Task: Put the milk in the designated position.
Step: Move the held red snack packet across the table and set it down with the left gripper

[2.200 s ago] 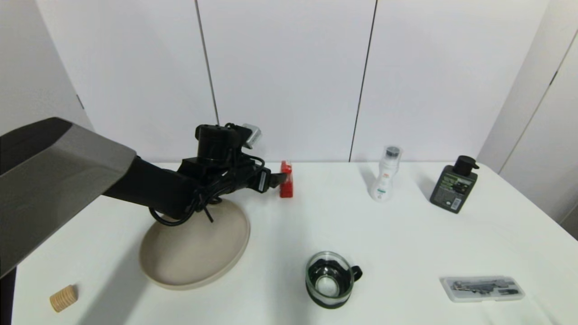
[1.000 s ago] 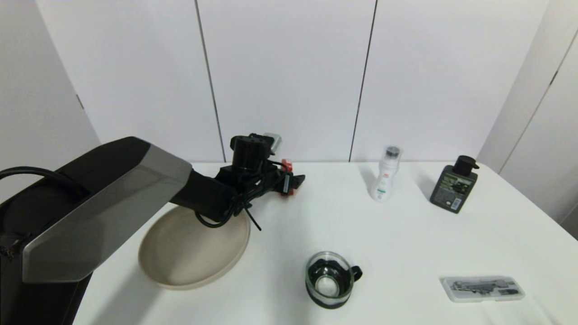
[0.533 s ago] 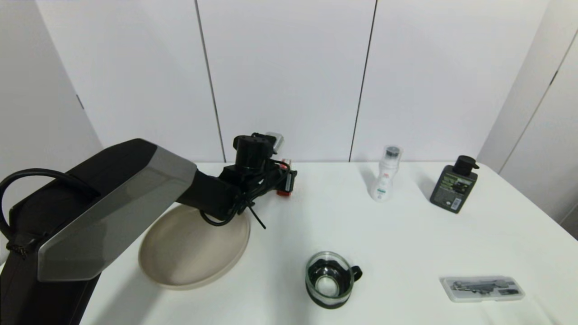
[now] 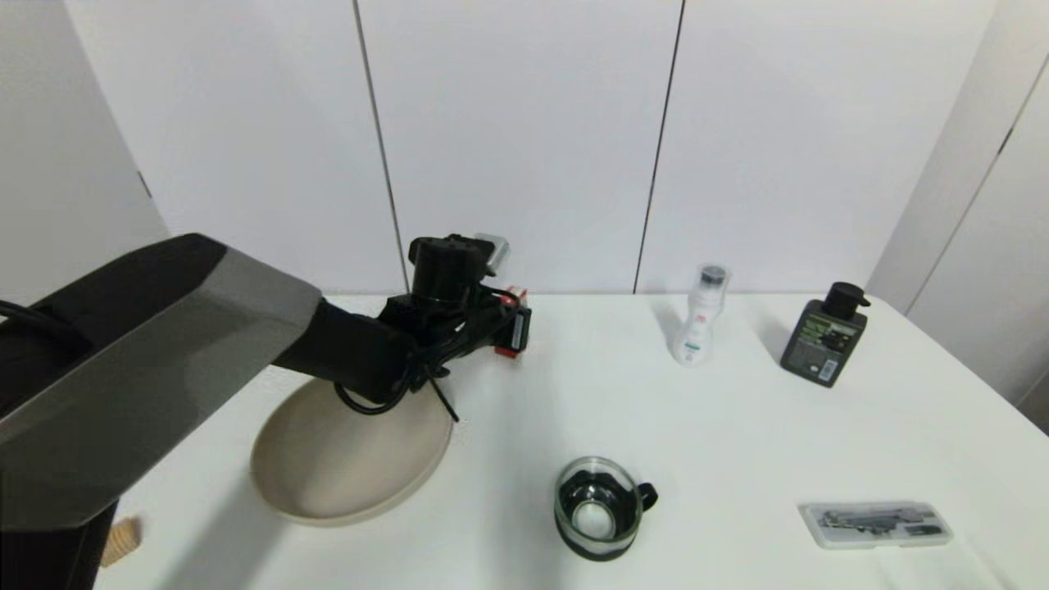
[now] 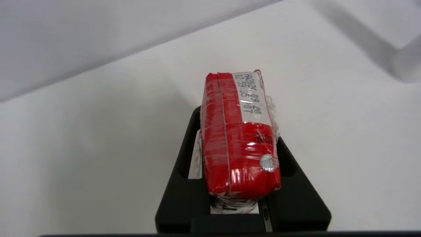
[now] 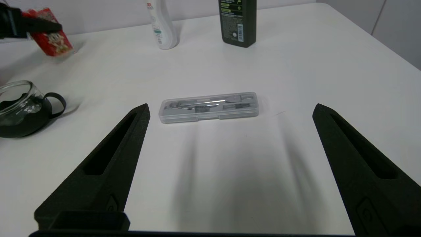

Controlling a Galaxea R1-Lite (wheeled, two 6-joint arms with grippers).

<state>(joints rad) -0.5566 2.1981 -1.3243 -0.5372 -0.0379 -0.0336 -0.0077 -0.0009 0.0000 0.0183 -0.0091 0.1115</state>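
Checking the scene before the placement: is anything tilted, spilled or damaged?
Only the milk: it hangs tilted above the table, clamped in the left pincer. No spill or damage shows; the right pincer is open, near the robot.

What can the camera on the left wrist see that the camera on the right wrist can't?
Only the left wrist view shows the milk from close up: its printed date code, a foil spot, and the left end effector shut on its sides.

Only the right wrist view shows the clear plastic case, the glass mug, the dark pump bottle, and the right end effector, open and holding nothing.

Both show the white table, part of the white bottle and the milk, which in the right wrist view is small, tilted and far off.
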